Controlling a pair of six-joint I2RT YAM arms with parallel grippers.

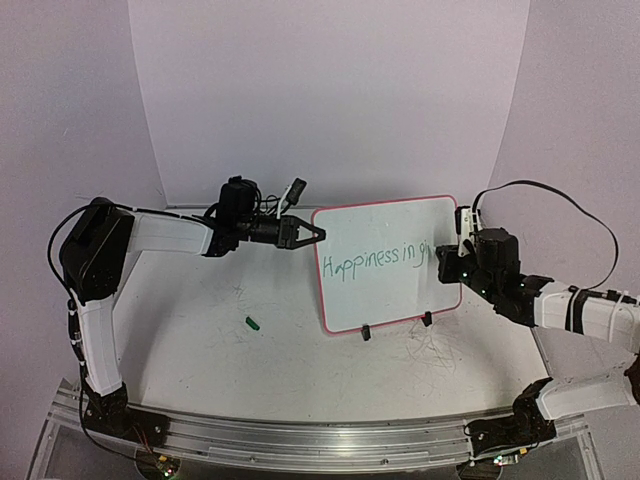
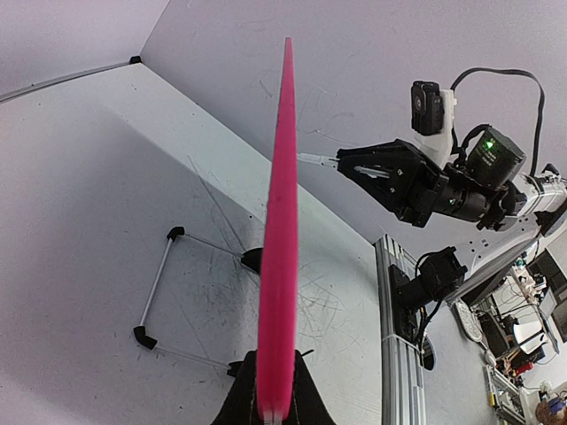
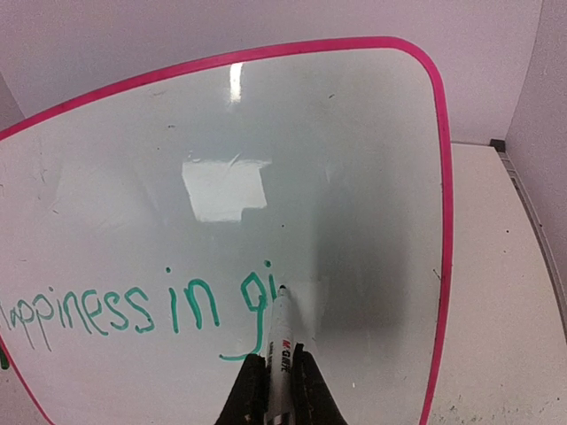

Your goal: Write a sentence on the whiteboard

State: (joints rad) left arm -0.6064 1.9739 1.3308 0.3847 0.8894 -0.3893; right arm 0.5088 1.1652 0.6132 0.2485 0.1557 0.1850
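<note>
Your right gripper (image 3: 275,382) is closed around a marker (image 3: 282,336). Its tip touches the whiteboard (image 3: 354,133) just past the green sentence (image 3: 133,305), "Happiness in" plus a part-word, which runs toward the right edge. The left wrist and top external views show your left gripper (image 2: 275,391) clamped on the board's pink rim.

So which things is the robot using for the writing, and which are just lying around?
In the job: the whiteboard, held at its edge by the left gripper; the green sentence; the marker in the right gripper.
Just lying about: a small green piece on the table, maybe a cap; grey scribbles on the table.
</note>
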